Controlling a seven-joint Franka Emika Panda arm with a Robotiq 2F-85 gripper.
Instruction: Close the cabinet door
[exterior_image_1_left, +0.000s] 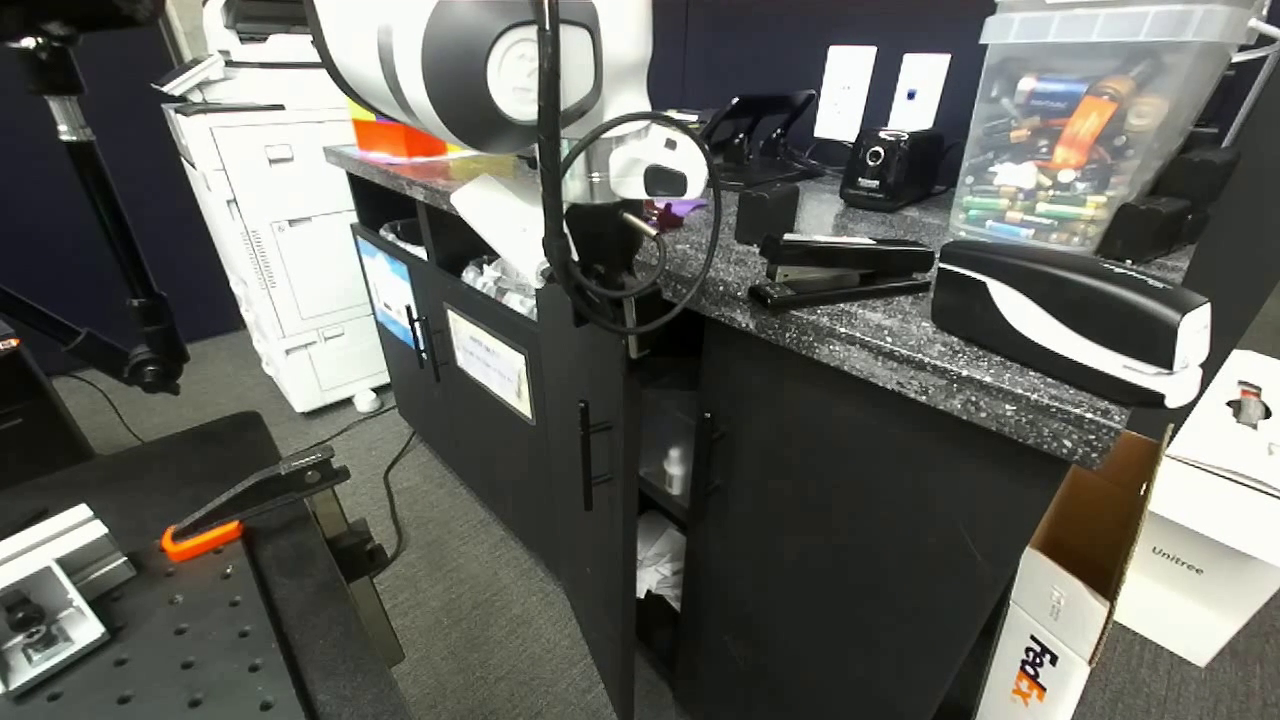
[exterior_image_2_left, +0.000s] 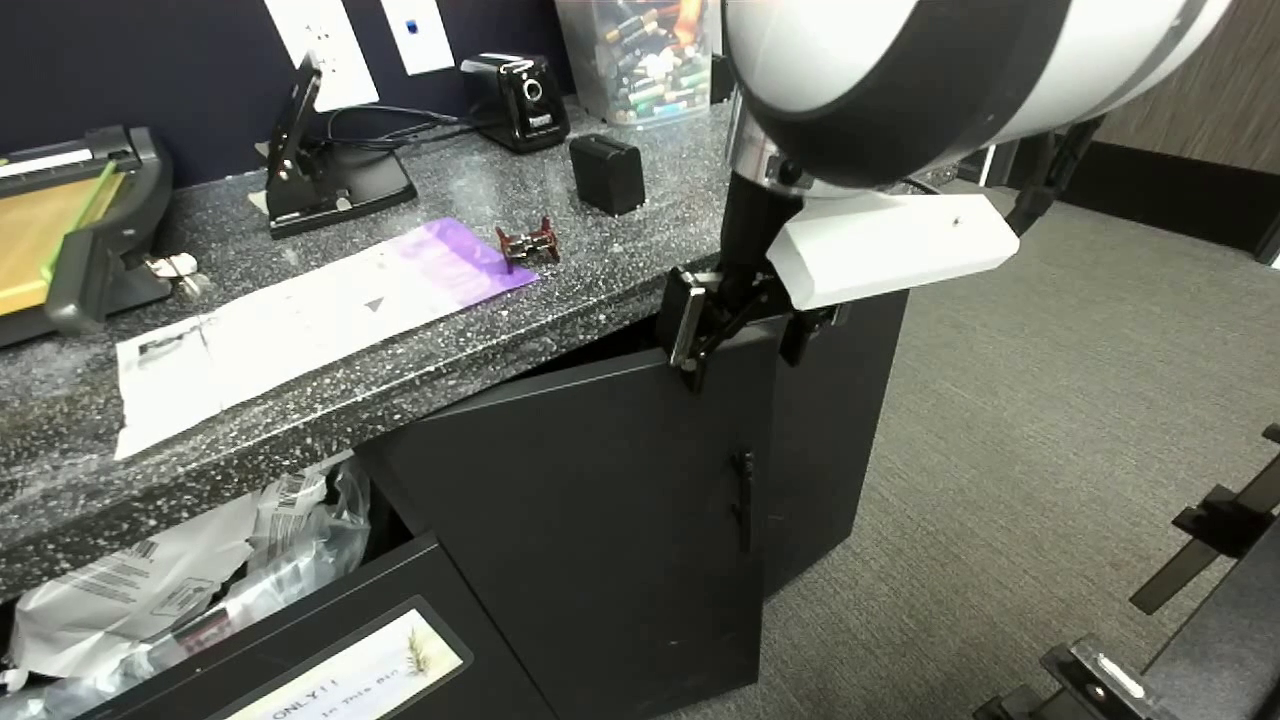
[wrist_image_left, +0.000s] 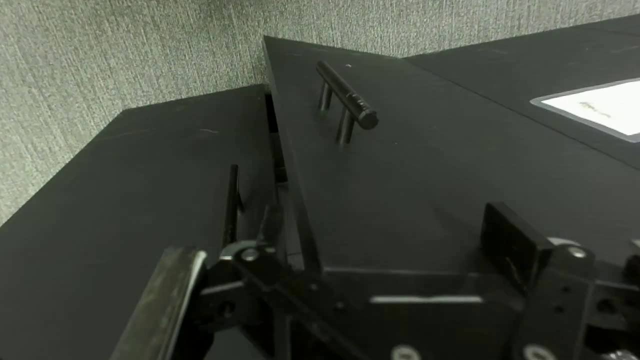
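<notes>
The cabinet door (exterior_image_1_left: 585, 560) is a tall black panel that stands ajar, with the cabinet inside showing past its free edge. It also shows in an exterior view (exterior_image_2_left: 590, 500) and in the wrist view (wrist_image_left: 390, 175). Its bar handle (exterior_image_2_left: 745, 500) looks black and runs along the free edge. My gripper (exterior_image_2_left: 745, 335) is open at the door's top corner by the free edge. In the wrist view, one finger of the gripper (wrist_image_left: 395, 235) is over the outer face and the other is past the free edge. I cannot tell whether either touches the door.
The twin black door (exterior_image_1_left: 850, 530) stands beside the opening. The speckled countertop (exterior_image_2_left: 430, 390) overhangs the door, with a stapler (exterior_image_1_left: 850, 265), a hole punch (exterior_image_2_left: 330, 170) and a pencil sharpener (exterior_image_2_left: 515, 100) on it. A black worktable (exterior_image_1_left: 200, 480) stands across the aisle.
</notes>
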